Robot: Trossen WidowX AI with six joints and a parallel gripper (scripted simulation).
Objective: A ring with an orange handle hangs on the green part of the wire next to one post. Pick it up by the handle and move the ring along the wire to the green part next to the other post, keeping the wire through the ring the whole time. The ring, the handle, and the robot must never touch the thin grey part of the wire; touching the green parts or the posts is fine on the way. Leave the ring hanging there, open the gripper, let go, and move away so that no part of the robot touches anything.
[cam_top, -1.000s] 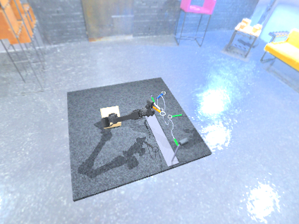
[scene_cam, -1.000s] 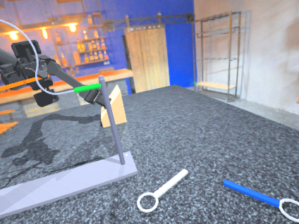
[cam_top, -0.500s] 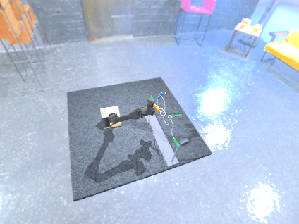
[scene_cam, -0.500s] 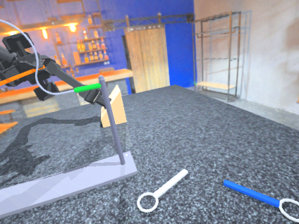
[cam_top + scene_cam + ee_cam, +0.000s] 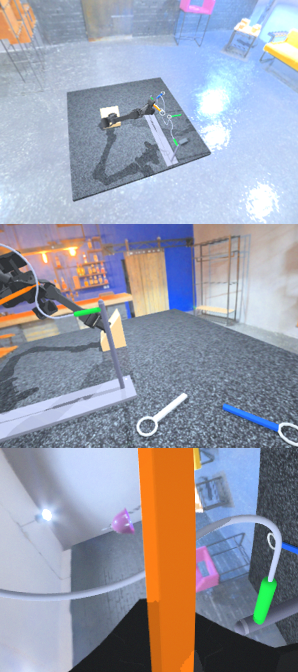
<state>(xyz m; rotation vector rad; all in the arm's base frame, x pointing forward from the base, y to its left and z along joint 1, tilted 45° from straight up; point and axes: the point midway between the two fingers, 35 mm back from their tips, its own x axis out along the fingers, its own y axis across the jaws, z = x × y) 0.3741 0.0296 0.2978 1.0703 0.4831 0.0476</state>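
My gripper point(image 5: 153, 107) point(image 5: 22, 292) point(image 5: 153, 608) is shut on the orange handle point(image 5: 157, 108) point(image 5: 17, 296) point(image 5: 167, 538) and holds it in the air above the grey base strip point(image 5: 159, 137) point(image 5: 70, 401). The small white ring point(image 5: 162, 113) sits at the handle's end, near the thin grey wire point(image 5: 171, 128) point(image 5: 38, 277) point(image 5: 95, 592); I cannot tell whether they touch. A green wire part point(image 5: 87, 312) point(image 5: 264, 600) meets the post point(image 5: 112, 347) close to the gripper. The other green part point(image 5: 174, 141) is at the near post.
Loose ring tools lie on the dark mat point(image 5: 105, 169): a white one point(image 5: 162, 415), a blue one point(image 5: 159, 95) point(image 5: 251, 417) and a green one point(image 5: 175, 115). A tan block point(image 5: 109, 112) point(image 5: 114, 331) stands at the arm's base. A small dark block point(image 5: 183, 141) lies near the near post.
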